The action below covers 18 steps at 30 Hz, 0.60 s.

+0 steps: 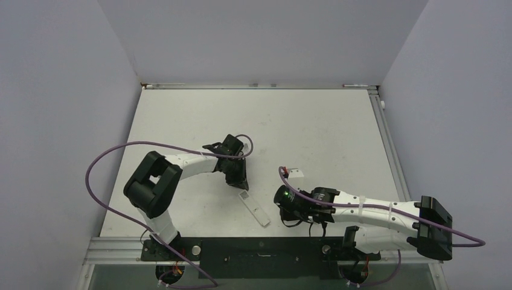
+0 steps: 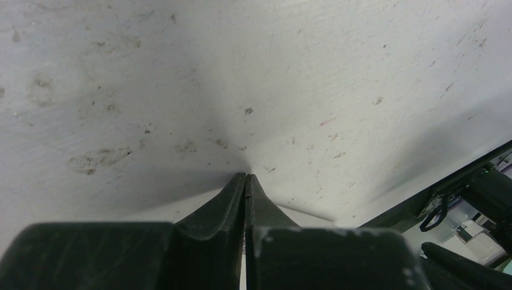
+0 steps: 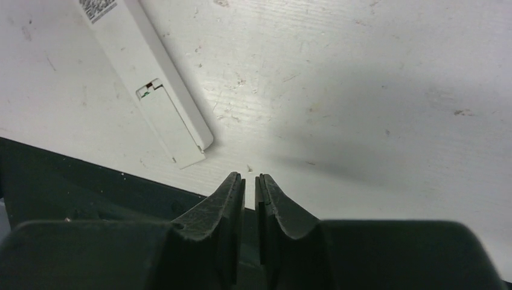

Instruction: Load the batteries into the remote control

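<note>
Closest to the arms is the black rail (image 3: 60,181) along the near side of the table (image 1: 314,127). The right gripper (image 3: 250,176) hangs just over that edge. Its fingers have a thin gap between them, and nothing is in the gap.

A little further in lies the remote (image 3: 151,78). It is flat on the table and slanted, with its near end close to the rail and just left of the right gripper. Its near part looks like the battery lid, and the lid is slid partly open. A small green mark (image 3: 147,89) sits at the lid's far end.

Past the remote is the left gripper (image 2: 246,176), low over the table, right by the remote's far end. Its fingers are pressed together and hold nothing. I cannot tell if it touches the remote.

Further back, apart from the remote, is a small white piece (image 1: 294,174). I cannot tell what it is. No batteries show in any view.

I think the step now is getting the lid off. One gripper should press the far end down so the remote cannot slide. The other should push the lid along the remote, not lift it. Go slowly, because the remote is near the edge and could slip off.

A label (image 3: 96,8) with dark print is on the far part, but it is too small to read. No brand shows.
</note>
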{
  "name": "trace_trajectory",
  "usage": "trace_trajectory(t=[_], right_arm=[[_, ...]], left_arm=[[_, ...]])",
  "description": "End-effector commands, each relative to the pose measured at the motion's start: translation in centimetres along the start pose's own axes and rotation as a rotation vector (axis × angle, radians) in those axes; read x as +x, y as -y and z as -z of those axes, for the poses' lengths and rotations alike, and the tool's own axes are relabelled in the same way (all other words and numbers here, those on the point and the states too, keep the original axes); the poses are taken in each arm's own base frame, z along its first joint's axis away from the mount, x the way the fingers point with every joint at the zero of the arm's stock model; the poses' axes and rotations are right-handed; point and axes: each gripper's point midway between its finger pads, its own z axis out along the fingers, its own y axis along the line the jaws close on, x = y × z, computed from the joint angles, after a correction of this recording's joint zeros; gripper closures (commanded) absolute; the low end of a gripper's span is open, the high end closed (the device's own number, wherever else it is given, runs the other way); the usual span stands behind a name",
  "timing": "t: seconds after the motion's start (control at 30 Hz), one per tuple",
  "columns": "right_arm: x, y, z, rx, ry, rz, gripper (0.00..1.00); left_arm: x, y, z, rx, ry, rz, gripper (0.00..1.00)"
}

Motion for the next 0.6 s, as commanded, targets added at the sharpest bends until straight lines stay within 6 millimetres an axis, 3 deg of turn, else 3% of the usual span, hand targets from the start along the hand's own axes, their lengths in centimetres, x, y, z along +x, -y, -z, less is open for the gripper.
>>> trace_trajectory(t=[0.0, 0.57], right_arm=[[-1.5, -0.2, 0.4, 0.004, 0.029, -0.026, 0.84], [-2.5, 0.1, -0.3, 0.026, 0.024, -0.076, 0.63]], left_arm=[[3.7, -4.4, -0.2, -0.153, -0.068, 0.046, 1.00], [7.7, -7.1, 1.5, -0.179, -0.054, 0.113, 1.00]])
